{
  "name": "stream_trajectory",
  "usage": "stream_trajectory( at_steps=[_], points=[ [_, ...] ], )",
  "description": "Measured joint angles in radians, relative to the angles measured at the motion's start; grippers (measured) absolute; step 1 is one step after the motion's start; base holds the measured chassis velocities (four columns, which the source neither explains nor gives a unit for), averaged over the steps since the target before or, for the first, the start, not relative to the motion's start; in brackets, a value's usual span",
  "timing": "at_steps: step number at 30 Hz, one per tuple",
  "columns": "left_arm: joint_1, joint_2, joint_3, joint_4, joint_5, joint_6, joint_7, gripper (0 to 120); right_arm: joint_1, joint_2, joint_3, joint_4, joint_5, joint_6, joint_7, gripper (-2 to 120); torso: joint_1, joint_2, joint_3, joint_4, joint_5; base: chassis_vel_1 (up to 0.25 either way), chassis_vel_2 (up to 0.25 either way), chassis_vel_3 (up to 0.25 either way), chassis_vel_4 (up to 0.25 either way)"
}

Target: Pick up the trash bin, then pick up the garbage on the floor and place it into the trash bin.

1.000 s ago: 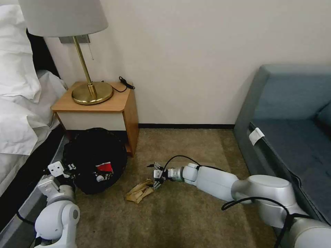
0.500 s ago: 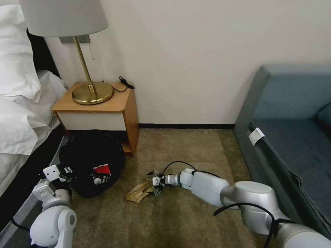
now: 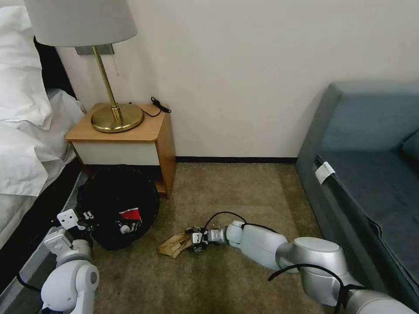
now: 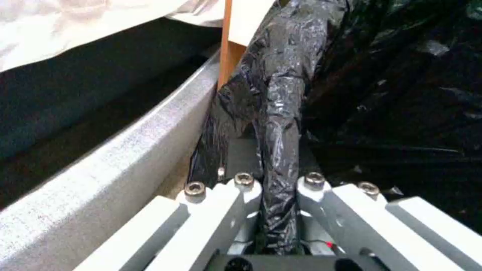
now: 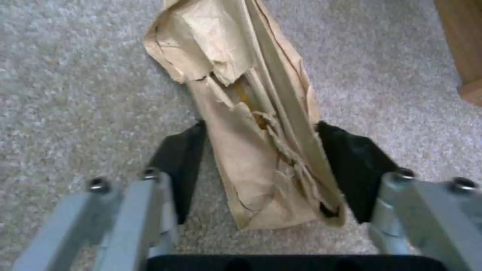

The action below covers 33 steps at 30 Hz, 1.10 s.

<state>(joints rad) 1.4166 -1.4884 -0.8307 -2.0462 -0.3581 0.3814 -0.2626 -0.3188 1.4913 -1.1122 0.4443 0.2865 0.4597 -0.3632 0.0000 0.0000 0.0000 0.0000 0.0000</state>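
Note:
The trash bin (image 3: 118, 205), lined with a black bag, hangs tilted beside the nightstand. My left gripper (image 3: 85, 216) is shut on its bag-covered rim (image 4: 281, 113), which runs between the fingers (image 4: 246, 188). A red-and-white packet (image 3: 131, 214) lies inside the bin. One piece of garbage, a crumpled tan paper scrap (image 3: 174, 245), lies on the carpet. My right gripper (image 3: 195, 239) is low on the floor and open. Its black pads (image 5: 180, 165) sit on either side of the scrap (image 5: 241, 94), at its edges.
A wooden nightstand (image 3: 131, 131) with a brass lamp (image 3: 115, 117) stands just behind the bin. The bed (image 3: 22, 144) is at the left and a blue-grey sofa (image 3: 371, 174) at the right. Open carpet (image 3: 244, 192) lies between them.
My right arm has dropped lower and its gripper has come down around the near end of the paper scrap. The left arm and the bin shifted slightly.

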Motion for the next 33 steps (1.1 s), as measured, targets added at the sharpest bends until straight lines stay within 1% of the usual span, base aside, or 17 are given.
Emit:
stream_trajectory(
  at_steps=[1,2,3,4,7,9,12,13,14,15,22,25,26,28,30,31,33],
  points=[
    [0.000,0.000,0.001,0.000,0.001,0.000,0.000,3,0.000,-0.003,0.001,0.004,0.000,0.000,0.001,49,0.000,0.000,0.000,0.0000,0.0000,0.000,0.000,0.000,0.000],
    [-0.001,-0.001,0.002,0.001,0.002,0.000,0.000,3,0.000,-0.007,0.002,0.009,0.001,0.001,0.004,42,0.000,0.000,0.000,0.0000,0.0000,0.000,0.000,0.000,0.000],
    [-0.001,-0.001,0.002,0.001,0.002,0.000,0.000,3,0.000,-0.007,0.002,0.009,0.001,0.001,0.004,42,0.000,0.000,0.000,0.0000,0.0000,0.000,0.000,0.000,0.000],
    [-0.001,-0.001,0.003,0.001,0.003,0.000,0.000,3,0.000,-0.011,0.003,0.014,0.002,0.003,0.007,39,0.000,0.000,0.000,0.0001,0.0000,0.000,0.000,0.000,0.000],
    [-0.002,-0.002,0.004,0.001,0.006,0.000,0.000,3,0.007,-0.035,0.004,0.046,0.010,0.005,0.016,25,0.000,0.000,0.000,0.0000,0.0000,0.000,0.000,0.000,0.000],
    [-0.003,-0.002,0.004,0.002,0.006,0.000,0.000,3,0.009,-0.043,0.002,0.059,0.018,0.005,0.018,23,0.000,0.000,0.000,0.0000,0.0000,0.000,0.000,0.000,0.000],
    [-0.005,-0.002,0.004,0.003,0.006,0.000,0.000,3,0.019,-0.070,-0.008,0.109,0.048,0.002,0.021,7,0.000,0.000,0.000,0.0001,0.0001,0.000,0.000,0.000,0.000],
    [-0.005,-0.002,0.004,0.003,0.006,0.000,0.000,3,0.019,-0.070,-0.008,0.109,0.048,0.002,0.021,7,0.000,0.000,0.000,0.0001,0.0001,0.000,0.000,0.000,0.000],
    [-0.006,-0.002,0.004,0.003,0.006,0.000,0.000,3,0.021,-0.079,-0.010,0.123,0.055,0.001,0.023,2,0.000,0.000,0.000,0.0000,0.0000,0.000,0.000,0.000,0.000],
    [-0.007,-0.002,0.004,0.004,0.006,0.000,0.000,3,0.021,-0.087,-0.011,0.135,0.060,0.001,0.025,0,0.000,0.000,0.000,0.0000,0.0001,0.000,0.000,0.000,0.000],
    [-0.014,-0.002,0.006,0.006,0.007,0.001,0.000,3,0.022,-0.115,-0.015,0.168,0.082,0.000,0.038,0,0.000,0.000,0.000,0.0000,0.0000,0.000,0.000,0.000,0.000],
    [-0.018,-0.003,0.009,0.011,0.010,0.003,-0.001,3,0.031,-0.151,-0.002,0.213,0.087,0.000,0.054,0,0.000,0.000,0.000,0.0002,0.0002,0.000,0.000,0.000,0.000],
    [-0.018,-0.003,0.009,0.011,0.010,0.003,-0.001,3,0.031,-0.151,-0.002,0.213,0.087,0.000,0.054,0,0.000,0.000,0.000,0.0002,0.0002,0.000,0.000,0.000,0.000],
    [-0.021,-0.003,0.012,0.013,0.011,0.005,-0.001,3,0.039,-0.191,0.021,0.259,0.094,-0.008,0.069,0,0.000,0.000,0.000,0.0002,0.0004,0.000,0.000,0.000,0.000],
    [-0.022,-0.001,0.015,0.017,0.011,0.006,-0.001,3,0.050,-0.248,0.067,0.309,0.095,-0.023,0.096,0,0.000,0.000,0.000,0.0000,0.0001,0.000,0.000,0.000,0.000],
    [-0.022,-0.001,0.015,0.017,0.011,0.006,-0.001,3,0.050,-0.248,0.067,0.309,0.095,-0.023,0.096,0,0.000,0.000,0.000,0.0000,0.0001,0.000,0.000,0.000,0.000],
    [-0.025,0.003,0.019,0.023,0.013,0.006,-0.001,3,0.059,-0.315,0.131,0.362,0.093,-0.036,0.117,0,0.000,0.000,0.000,0.0003,0.0005,0.000,0.000,0.000,0.000]
  ],
)
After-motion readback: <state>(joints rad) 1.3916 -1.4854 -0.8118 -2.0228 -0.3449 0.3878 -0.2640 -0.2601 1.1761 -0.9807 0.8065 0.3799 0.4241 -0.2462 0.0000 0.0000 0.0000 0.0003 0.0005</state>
